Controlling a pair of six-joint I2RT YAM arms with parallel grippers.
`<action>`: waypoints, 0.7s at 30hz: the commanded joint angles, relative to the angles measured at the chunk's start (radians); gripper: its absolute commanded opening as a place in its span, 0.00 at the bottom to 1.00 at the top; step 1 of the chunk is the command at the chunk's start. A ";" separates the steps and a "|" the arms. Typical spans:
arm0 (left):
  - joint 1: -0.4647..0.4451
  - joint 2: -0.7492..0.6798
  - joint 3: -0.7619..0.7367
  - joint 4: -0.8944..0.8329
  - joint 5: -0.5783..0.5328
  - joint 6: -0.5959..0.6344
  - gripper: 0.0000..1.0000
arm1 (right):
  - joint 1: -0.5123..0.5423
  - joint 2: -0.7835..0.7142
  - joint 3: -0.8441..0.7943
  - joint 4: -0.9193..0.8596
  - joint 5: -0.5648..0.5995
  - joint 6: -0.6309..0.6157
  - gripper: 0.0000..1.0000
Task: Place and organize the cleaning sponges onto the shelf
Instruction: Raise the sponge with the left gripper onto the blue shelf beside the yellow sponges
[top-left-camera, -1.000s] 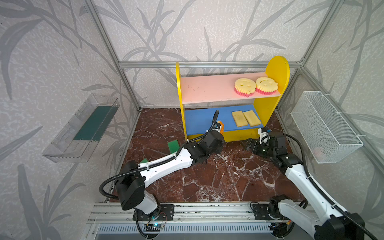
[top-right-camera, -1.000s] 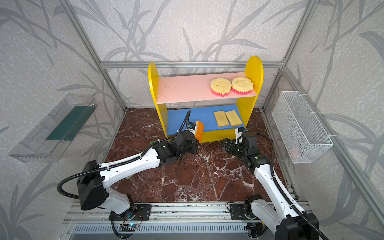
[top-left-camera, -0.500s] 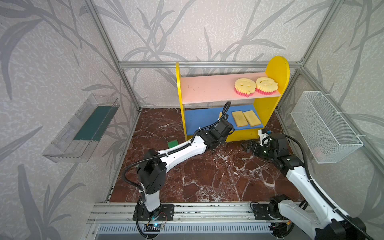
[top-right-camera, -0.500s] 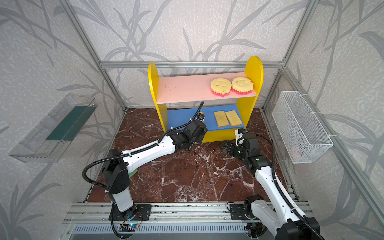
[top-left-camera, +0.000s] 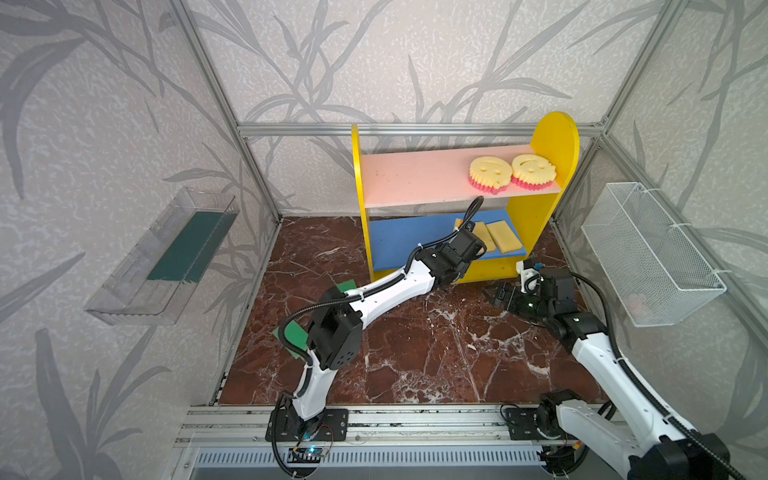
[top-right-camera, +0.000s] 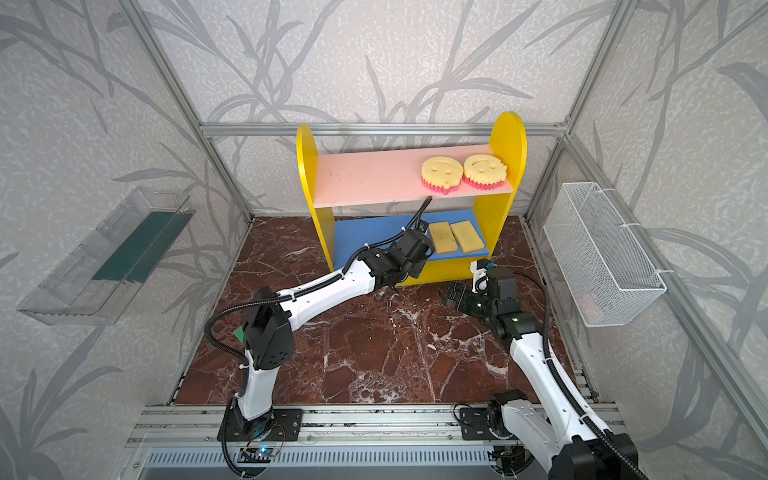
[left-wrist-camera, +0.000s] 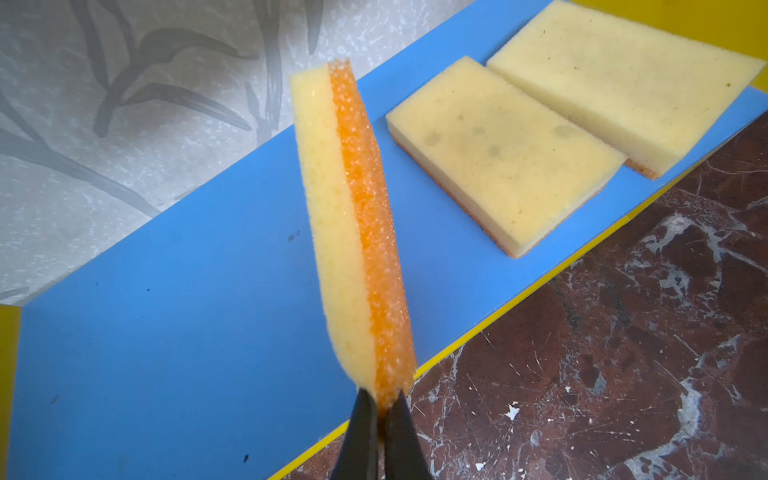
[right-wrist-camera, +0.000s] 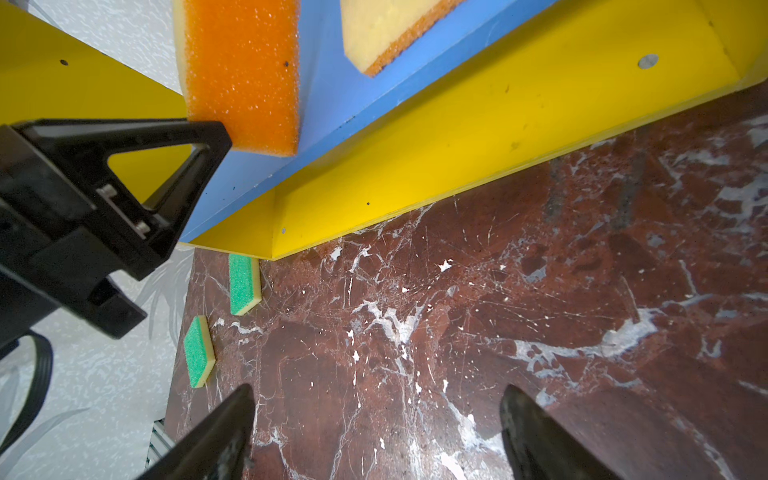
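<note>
In both top views the left arm (top-left-camera: 390, 291) has stretched forward since a second ago. Then its wrist hung over the desk (top-left-camera: 415, 357) in front of the shelf (top-left-camera: 358, 174); now it reaches in over the blue board (top-left-camera: 407, 245), under the pink board (top-left-camera: 415, 176). The elbow has swung rightward. The right end effector (top-left-camera: 503, 296) has barely shifted, low over the desk near the shelf's right foot. Two round sponges (top-left-camera: 490, 172) sit side by side at the pink board's right end, faces up. Two pale sponges (top-left-camera: 503, 236) lie flat at the blue board's right end. Two green sponges (top-left-camera: 346, 286) lie on the desk by the left arm.

In the left wrist view the left end effector (left-wrist-camera: 380, 409) is pinched narrow on one short end of the orange sponge (left-wrist-camera: 357, 216). It stands on edge over the blue board, long axis pointing away from the fingers toward the shelf's back, orange face turned to the pale sponges. Those two lie parallel, long sides nearly touching, orange layers underneath. Whether the held sponge touches the board I cannot tell.

In the right wrist view the right end effector's fingers stand wide apart over bare desk, holding nothing.
</note>
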 joint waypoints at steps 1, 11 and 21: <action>0.003 0.037 0.050 -0.065 0.039 0.000 0.21 | -0.008 0.026 -0.007 0.008 -0.014 0.002 0.91; -0.014 0.076 0.118 -0.073 0.072 -0.008 0.49 | -0.028 0.094 0.010 -0.001 -0.011 0.018 0.91; -0.025 0.078 0.146 -0.045 0.139 -0.023 0.62 | -0.034 0.076 0.009 -0.006 0.030 0.019 0.90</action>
